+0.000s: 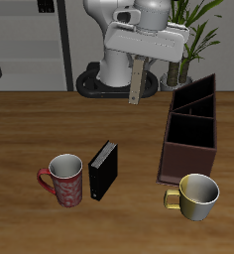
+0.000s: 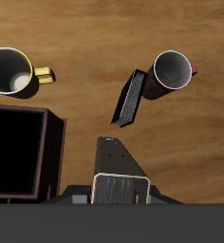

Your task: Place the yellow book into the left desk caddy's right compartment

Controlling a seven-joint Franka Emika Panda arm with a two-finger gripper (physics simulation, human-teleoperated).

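Wooden tabletop [image 1: 30, 124], shelves and a potted plant [image 1: 193, 25] behind. So the gripper [image 1: 136, 97] hangs high, farther back than the left desk caddy [image 1: 193, 134], pinching the yellow book [image 1: 135, 81] so it dangles edge-down. Best bet here: keep the book vertical, line it up with the dividers, then lower it straight into the caddy's right compartment without clipping a wall. Every caddy compartment looks empty. Near the caddy's front end sits a yellow mug [image 1: 196, 194], also empty; a black book [image 1: 103, 169] and a red mug [image 1: 64, 181] stand well away from the caddy.
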